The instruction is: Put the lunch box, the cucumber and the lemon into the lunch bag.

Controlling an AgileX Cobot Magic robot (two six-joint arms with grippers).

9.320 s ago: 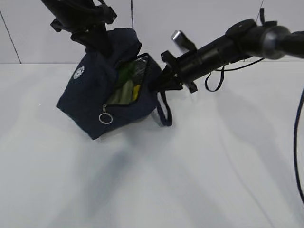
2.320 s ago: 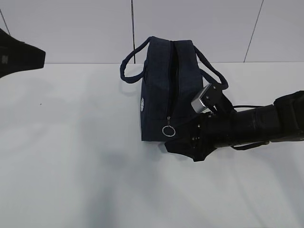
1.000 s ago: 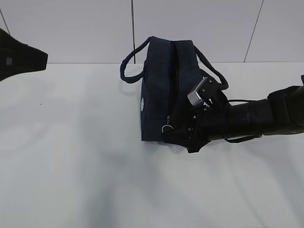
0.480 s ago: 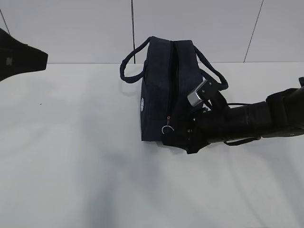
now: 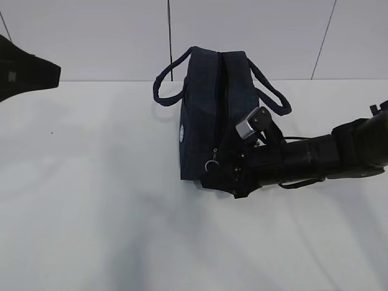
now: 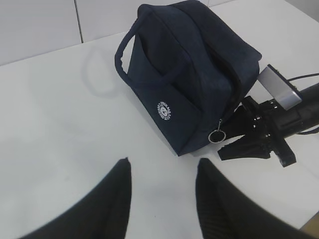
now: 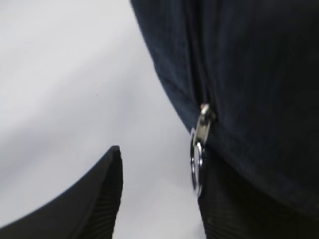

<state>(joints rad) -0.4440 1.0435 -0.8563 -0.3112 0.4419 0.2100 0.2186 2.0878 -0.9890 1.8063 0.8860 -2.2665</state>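
Right tool [image 5: 213,174] has crept in onto ring pull [image 5: 211,166] — jaws spread, not yet pinching; lunch bag [image 5: 209,115] upright on bench [image 5: 91,212], zipping next. Left tool [image 6: 162,199] spread, empty.

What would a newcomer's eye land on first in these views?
The dark navy lunch bag standing upright mid-table, handles up. Next, the right gripper lying low at the bag's near end, its jaws open, with the metal ring pull hanging close beside one of them. The left gripper hangs back over bare table, jaws open and holding nothing.
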